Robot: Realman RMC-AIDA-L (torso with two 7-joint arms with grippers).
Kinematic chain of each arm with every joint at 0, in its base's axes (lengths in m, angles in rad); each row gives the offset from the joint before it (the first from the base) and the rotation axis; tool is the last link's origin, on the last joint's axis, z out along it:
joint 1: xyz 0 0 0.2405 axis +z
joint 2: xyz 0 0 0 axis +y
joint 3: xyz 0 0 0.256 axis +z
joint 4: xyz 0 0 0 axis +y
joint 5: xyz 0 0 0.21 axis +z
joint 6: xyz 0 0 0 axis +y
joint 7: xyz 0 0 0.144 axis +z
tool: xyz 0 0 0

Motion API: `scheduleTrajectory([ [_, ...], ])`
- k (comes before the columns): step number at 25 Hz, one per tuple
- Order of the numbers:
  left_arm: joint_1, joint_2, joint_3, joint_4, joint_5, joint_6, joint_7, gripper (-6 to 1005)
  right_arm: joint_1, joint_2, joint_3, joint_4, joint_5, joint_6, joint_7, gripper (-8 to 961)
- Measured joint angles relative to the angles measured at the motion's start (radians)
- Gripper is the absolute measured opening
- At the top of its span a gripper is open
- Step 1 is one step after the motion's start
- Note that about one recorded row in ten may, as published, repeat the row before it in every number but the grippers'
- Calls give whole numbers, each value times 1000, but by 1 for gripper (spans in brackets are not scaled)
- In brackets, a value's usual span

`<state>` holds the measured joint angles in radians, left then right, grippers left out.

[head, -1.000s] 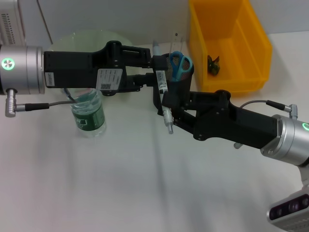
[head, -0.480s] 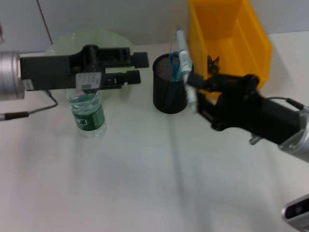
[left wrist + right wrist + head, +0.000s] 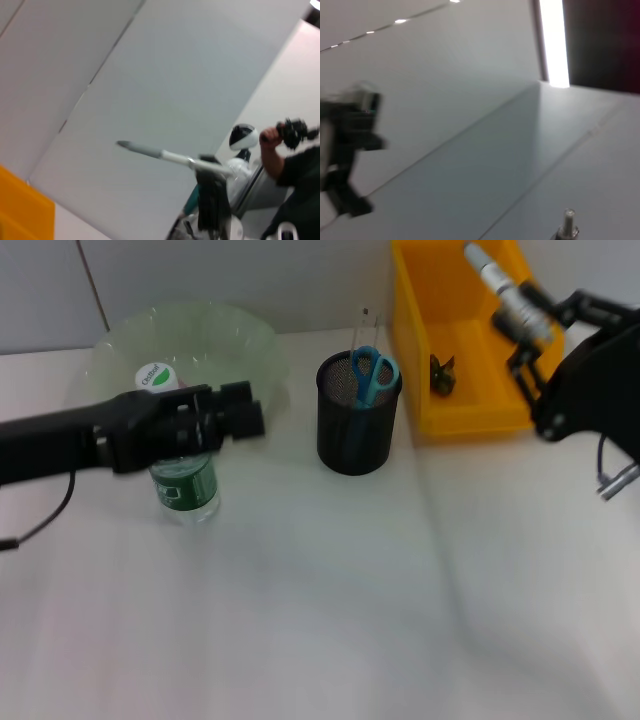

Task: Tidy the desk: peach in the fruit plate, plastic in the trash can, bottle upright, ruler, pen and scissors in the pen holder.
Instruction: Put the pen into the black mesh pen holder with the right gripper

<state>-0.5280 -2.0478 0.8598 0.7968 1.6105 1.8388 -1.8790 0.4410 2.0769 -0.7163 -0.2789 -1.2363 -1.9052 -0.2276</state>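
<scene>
The right gripper [image 3: 528, 328] is raised at the far right, above the yellow trash can [image 3: 470, 420], its fingers clenched on the pen [image 3: 500, 285], which slants up and away over the bin. The left wrist view shows the same grasp from the side: the pen sticks out long on one side of the fingers. The black pen holder [image 3: 350, 440] stands on the bench [image 3: 300, 620] just beside the bin, with the scissors [image 3: 372, 375] and the clear ruler [image 3: 360, 328] already in it. The bottle [image 3: 185, 490] stands upright near the green fruit plate [image 3: 250, 335]. The left gripper [image 3: 245, 418] hovers in front of the bottle's upper part; it holds nothing. No peach shows, as the arm covers part of the plate.

The pen looks like the last item for the holder. The main risk is its place: a slip or release here would likely drop it into the bin. Held off-centre, it could also pivot in the grip, strike the holder's rim or the scissor handles on the way down, and tip the holder
</scene>
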Motion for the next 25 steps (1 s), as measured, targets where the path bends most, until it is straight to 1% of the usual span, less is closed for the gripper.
scheduleTrajectory([
  [2,24,-8,4,0,0,3,124,666,9,0,27,0,0,16,117,187],
  [3,50,-18,19,-7,2,-8,273,669,25,0,37,-6,0,53,263,187],
  [4,50,-18,19,-7,2,-8,273,672,25,0,37,-6,0,53,263,187],
  [5,63,-21,38,-17,2,-22,366,675,34,1,37,-13,0,74,343,187],
  [7,82,-24,79,-41,-8,-56,500,727,48,3,31,-41,-1,123,495,187],
  [8,94,-25,120,-79,-28,-90,613,754,61,4,22,-74,-7,175,646,187],
  [9,95,-25,128,-98,-39,-102,649,780,68,4,16,-90,-10,200,715,187],
  [10,95,-25,128,-98,-39,-102,649,806,68,4,16,-90,-10,200,715,187],
  [11,96,-25,138,-146,-63,-118,738,832,74,5,-8,-127,-12,247,825,187],
  [12,96,-25,138,-146,-63,-118,738,832,74,5,-24,-149,-13,272,877,187],
  [13,95,-25,138,-169,-73,-123,784,833,72,5,-39,-171,-13,293,918,187],
  [14,95,-25,138,-169,-73,-123,784,833,72,5,-39,-171,-13,293,918,187],
  [16,92,-24,139,-174,-75,-137,799,834,66,6,-70,-217,-13,339,996,187],
  [18,90,-23,144,-175,-72,-165,802,833,62,6,-116,-263,-13,419,1085,187],
  [19,90,-23,144,-175,-72,-165,802,832,62,6,-116,-263,-13,419,1085,187],
  [23,86,-24,173,-177,-74,-218,801,830,53,6,-165,-300,-14,494,1127,187],
  [25,86,-25,176,-177,-78,-222,801,829,39,5,-199,-330,-14,536,1154,186],
])
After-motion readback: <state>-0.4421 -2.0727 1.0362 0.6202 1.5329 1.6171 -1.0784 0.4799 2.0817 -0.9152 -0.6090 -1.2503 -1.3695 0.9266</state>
